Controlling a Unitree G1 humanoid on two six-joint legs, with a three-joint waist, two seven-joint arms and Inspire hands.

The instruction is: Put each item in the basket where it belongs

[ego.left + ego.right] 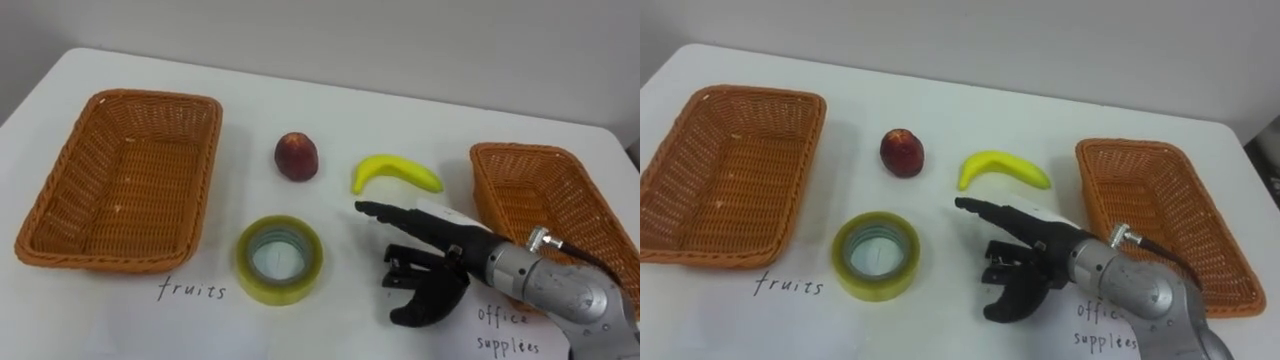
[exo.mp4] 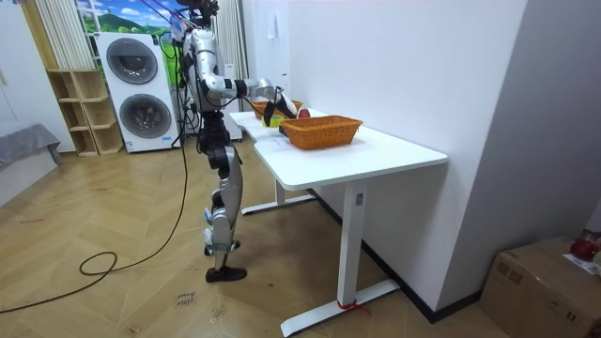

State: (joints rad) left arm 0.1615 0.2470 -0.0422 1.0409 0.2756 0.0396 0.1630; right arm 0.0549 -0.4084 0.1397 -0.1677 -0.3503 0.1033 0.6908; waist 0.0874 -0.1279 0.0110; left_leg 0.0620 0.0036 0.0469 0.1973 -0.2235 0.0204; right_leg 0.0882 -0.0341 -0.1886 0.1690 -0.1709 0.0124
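Over the white table (image 1: 330,110), the right hand (image 1: 450,262) hovers near the banana (image 1: 394,172) and tape roll (image 1: 279,259), fingers apart, seemingly holding nothing.

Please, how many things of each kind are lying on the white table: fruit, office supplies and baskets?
Fruit: 2 (banana, red fruit)
Office supplies: 2 (roll of tape, black stapler)
Baskets: 2 (left basket, right basket)
Total: 6
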